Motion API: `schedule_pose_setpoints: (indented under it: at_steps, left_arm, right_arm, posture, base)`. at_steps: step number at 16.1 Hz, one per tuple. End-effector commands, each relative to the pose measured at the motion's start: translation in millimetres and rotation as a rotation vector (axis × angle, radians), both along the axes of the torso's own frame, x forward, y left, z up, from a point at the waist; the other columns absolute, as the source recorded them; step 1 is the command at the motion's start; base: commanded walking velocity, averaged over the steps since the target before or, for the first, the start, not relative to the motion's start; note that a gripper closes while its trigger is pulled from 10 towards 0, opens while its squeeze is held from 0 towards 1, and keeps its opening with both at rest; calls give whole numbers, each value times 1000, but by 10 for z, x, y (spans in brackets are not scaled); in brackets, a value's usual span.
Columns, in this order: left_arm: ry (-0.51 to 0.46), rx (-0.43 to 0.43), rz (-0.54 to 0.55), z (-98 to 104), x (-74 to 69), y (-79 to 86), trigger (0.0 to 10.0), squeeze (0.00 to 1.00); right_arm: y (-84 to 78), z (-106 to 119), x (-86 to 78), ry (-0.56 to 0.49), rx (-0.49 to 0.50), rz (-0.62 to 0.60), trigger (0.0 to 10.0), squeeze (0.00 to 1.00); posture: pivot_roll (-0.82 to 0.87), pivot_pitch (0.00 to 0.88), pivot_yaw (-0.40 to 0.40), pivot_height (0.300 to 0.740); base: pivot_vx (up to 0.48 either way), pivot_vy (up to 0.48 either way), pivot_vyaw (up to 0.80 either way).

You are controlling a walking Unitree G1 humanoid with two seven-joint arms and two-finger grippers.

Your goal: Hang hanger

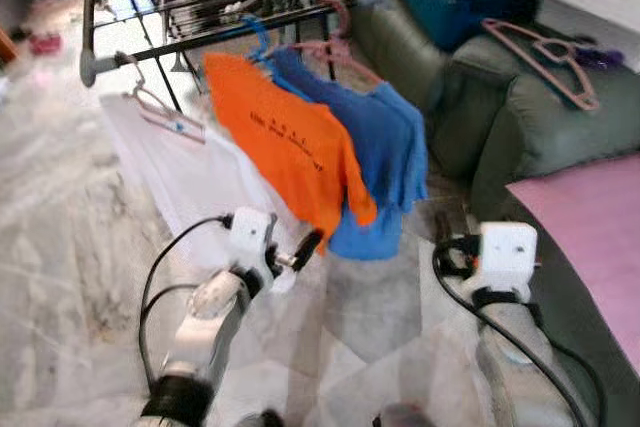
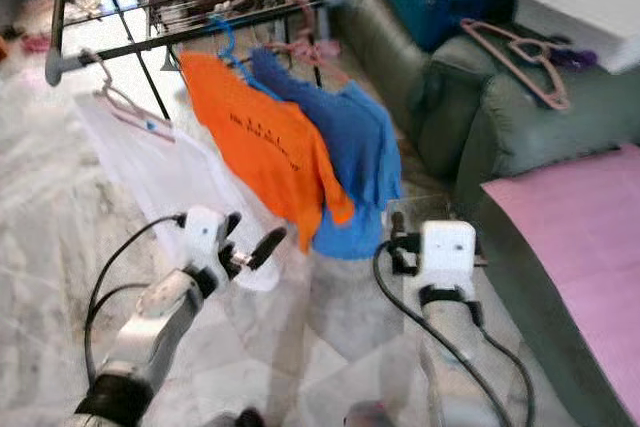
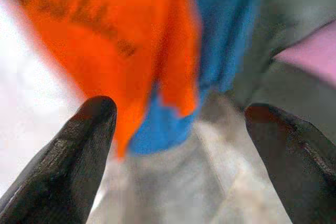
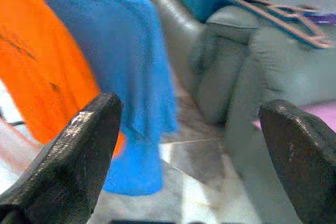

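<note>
Both silver arms rise from the near edge over a pale marble floor. On the left, the left gripper points toward the hanging clothes, its 2 black fingers spread wide in the left wrist view with nothing between them. On the right, the right gripper sits behind its white wrist block; the right wrist view shows its 2 fingers likewise wide apart and empty.

Farther off, a dark metal drying rack of thin round bars carries 3 garments on hangers: a white shirt on the left on a pink hanger, an orange T-shirt with dark lettering on a blue hanger, and a blue T-shirt just right of it, overlapping its edge (all soft, limp cloth).

On the far right, a loose pink hanger, thin and triangular, lies flat on top of a grey-green leather sofa, well apart from both grippers. The right wrist view shows it at the sofa's top edge; the left wrist view is blurred and takes in the orange and blue shirts close up. A flat pink cloth covers the near right.
</note>
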State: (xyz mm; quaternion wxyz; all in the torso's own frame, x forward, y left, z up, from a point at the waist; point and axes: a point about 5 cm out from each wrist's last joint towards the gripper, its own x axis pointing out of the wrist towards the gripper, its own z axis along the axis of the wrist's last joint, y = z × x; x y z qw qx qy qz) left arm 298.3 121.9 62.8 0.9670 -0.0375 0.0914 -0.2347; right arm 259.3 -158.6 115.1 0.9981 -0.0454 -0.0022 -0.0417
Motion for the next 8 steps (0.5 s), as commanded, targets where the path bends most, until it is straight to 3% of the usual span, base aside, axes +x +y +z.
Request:
schedule_pose_setpoints:
  at_steps: [1, 8]
  left_arm:
    - [33, 26, 25, -75, -34, 52, 10000, 0]
    - [-1, 74, 195, -98, -52, 204, 10000, 0]
  right_arm:
    - [18, -16, -19, 5, -7, 14, 10000, 0]
    - [119, -27, -54, 19, -8, 126, 10000, 0]
  posture:
    - [-209, 205, 98, 740]
    - [-195, 215, 38, 740]
  base:
    - [0, 0, 0]
    - [0, 0, 0]
